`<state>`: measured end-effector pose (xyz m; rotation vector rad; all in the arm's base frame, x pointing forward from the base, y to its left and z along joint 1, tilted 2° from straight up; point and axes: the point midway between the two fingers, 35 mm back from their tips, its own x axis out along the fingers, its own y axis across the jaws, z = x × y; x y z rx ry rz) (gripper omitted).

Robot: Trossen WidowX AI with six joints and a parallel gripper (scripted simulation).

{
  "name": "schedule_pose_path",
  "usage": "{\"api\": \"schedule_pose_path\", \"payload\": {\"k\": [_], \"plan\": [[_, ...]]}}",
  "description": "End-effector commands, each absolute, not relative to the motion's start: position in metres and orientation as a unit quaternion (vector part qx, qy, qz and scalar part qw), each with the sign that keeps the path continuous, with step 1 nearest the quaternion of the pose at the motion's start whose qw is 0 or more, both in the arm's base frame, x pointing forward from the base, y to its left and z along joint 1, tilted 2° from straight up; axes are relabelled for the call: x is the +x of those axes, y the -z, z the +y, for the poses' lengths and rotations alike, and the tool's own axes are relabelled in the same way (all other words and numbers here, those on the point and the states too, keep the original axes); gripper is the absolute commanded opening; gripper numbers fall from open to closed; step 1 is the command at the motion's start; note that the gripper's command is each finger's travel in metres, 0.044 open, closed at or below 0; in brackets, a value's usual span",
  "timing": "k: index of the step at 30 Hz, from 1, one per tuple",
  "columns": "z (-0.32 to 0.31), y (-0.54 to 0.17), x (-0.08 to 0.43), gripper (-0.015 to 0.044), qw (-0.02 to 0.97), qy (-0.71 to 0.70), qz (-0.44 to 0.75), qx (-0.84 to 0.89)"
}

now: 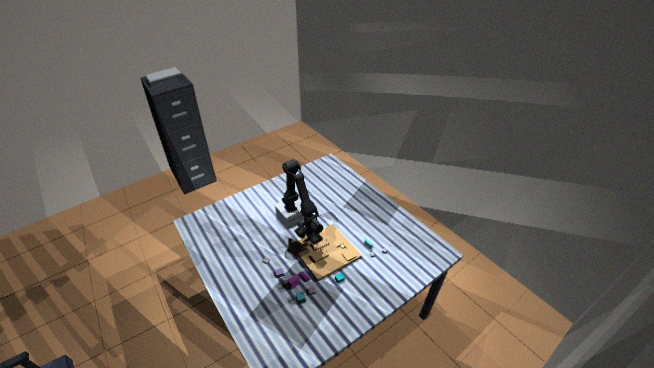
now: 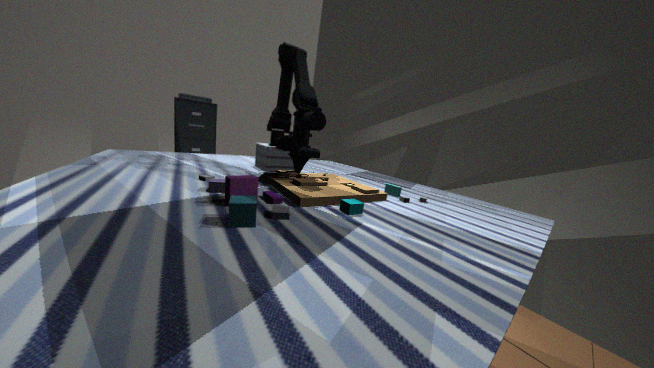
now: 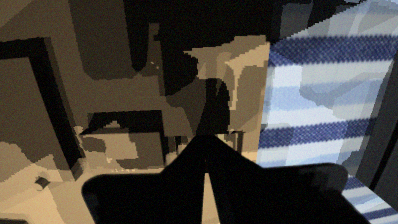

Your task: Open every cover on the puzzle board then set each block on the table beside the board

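Observation:
The wooden puzzle board (image 1: 322,270) (image 2: 345,199) lies on the striped table. My gripper (image 1: 315,241) (image 2: 299,172) (image 3: 204,137) is shut and empty, its tips low at the board's robot-side part. Raised covers include one near the middle (image 2: 310,182) and one toward the right (image 1: 351,256) (image 2: 365,189). In the wrist view a rectangular panel (image 3: 142,150) lies left of the fingertips. Shadow hides the wells and whether the tips touch anything. Off the board rest teal blocks (image 1: 340,277) (image 2: 352,207) and purple pieces (image 1: 293,281) (image 2: 242,186).
Another teal block (image 1: 368,243) (image 2: 393,190) and small grey pieces (image 1: 384,250) (image 2: 404,199) lie right of the board. A further teal block (image 1: 300,298) (image 2: 242,212) stands near the large purple one. The pale robot base (image 2: 270,157) is behind the board.

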<state>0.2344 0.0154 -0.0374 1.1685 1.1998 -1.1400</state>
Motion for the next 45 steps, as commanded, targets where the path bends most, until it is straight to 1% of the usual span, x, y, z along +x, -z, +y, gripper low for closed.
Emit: {"api": "schedule_pose_path", "payload": {"k": [1, 24, 45], "plan": [[0.010, 0.037, 0.235, 0.0000, 0.530, 0.476, 0.502, 0.490], [-0.012, 0.037, 0.234, 0.0000, 0.531, 0.477, 0.502, 0.489], [-0.014, 0.012, 0.234, 0.0000, 0.531, 0.477, 0.502, 0.489]]}}
